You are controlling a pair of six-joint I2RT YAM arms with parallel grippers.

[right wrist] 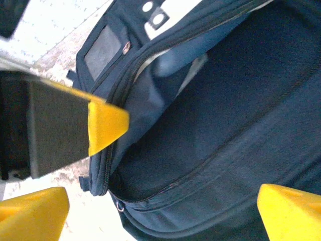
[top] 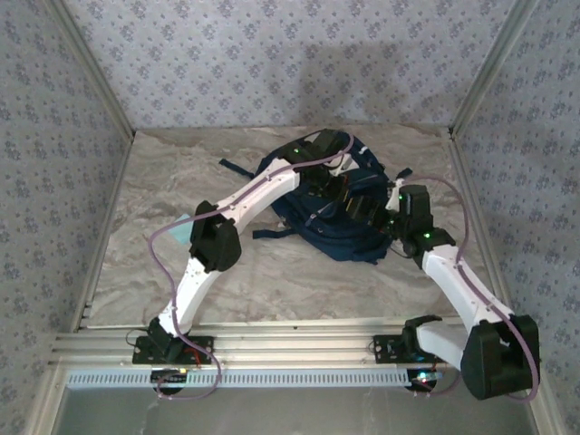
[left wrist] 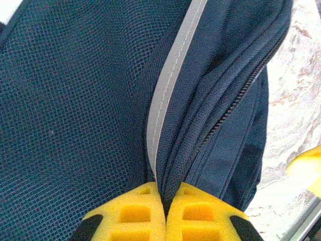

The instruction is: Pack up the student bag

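Centrally: student bag (top: 331, 234) lies on desk (top: 163, 181), towards the far side. Left pincer (left wrist: 165, 203) pinches its fabric beside the zipper; right pincer (right wrist: 160, 213) spread wide over its open compartment.

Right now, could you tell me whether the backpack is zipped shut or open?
Open: the backpack gapes along its zipper, showing its dark blue inside.

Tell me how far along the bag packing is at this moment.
Done: the navy-blue fabric backpack has its main compartment unzipped and gaping. In hand: the left hand pinches its edge, holding it open; the right hand hovers open at the mouth. Left: a pale blue flat item lies on the table, likely to go in; then zipping.
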